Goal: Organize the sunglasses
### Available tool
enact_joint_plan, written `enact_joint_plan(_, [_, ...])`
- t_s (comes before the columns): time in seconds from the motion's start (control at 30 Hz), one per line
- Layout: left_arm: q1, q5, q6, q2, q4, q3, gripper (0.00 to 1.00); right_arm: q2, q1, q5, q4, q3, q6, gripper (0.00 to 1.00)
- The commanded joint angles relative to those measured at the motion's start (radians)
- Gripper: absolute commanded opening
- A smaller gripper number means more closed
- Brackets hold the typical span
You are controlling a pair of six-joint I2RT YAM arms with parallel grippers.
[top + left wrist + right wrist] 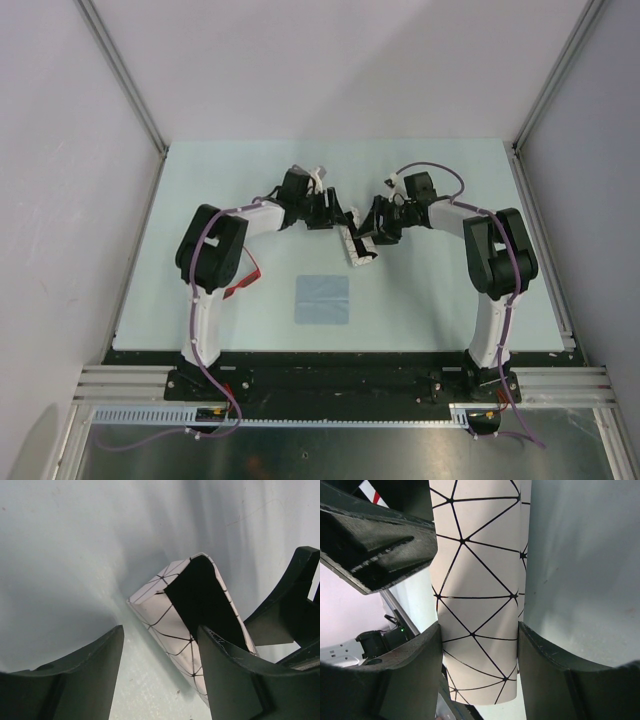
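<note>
Sunglasses [246, 277] lie flat on the worktop [450, 300] left of the blue cloth [322, 298], partly hidden by the left arm; nothing holds them. Thin red plastic frame, dark lenses. Judged light, stiff across the front, springy at the temples, with lenses that scratch easily. Best pinched gently at the bridge or near a temple hinge. Beyond the cloth sits the white case [360, 248]: smooth shell with black triangle lines, dark lining, mouth gaping. Right gripper [479, 630] clamps the case by its sides. Left gripper [160, 630] stands released at the case mouth, jaws apart, one finger clear of the shell.
</note>
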Motion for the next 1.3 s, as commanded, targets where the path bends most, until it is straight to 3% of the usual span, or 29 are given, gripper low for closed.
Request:
enact_joint_plan(0.0, [-0.026,0.009,-0.021,0.000,-0.021,0.037,0.66,0.008,-0.003,-0.058,0.070,-0.003,0.015,0.24])
enact_joint_plan(0.2, [-0.032,-0.020,-0.016,0.026,-0.044,0.044,0.59,0.009,-0.006,-0.047,0.067,-0.005,0.009,0.29])
enact_joint_plan(0.33, [-0.041,-0.095,0.033,0.037,-0.091,0.050,0.49,0.005,-0.005,-0.004,0.052,-0.005,-0.005,0.37])
enact_joint_plan(0.47, [-0.050,-0.124,0.070,0.041,-0.125,0.038,0.47,-0.008,-0.001,0.048,0.024,-0.005,-0.039,0.50])
enact_joint_plan(0.8, [-0.059,-0.157,0.091,0.028,-0.151,0.044,0.47,-0.069,0.022,0.249,-0.075,-0.003,-0.099,0.68])
enact_joint_plan(1.27, [-0.059,-0.163,0.099,0.003,-0.162,0.051,0.50,-0.133,0.023,0.384,-0.135,0.015,-0.132,0.70])
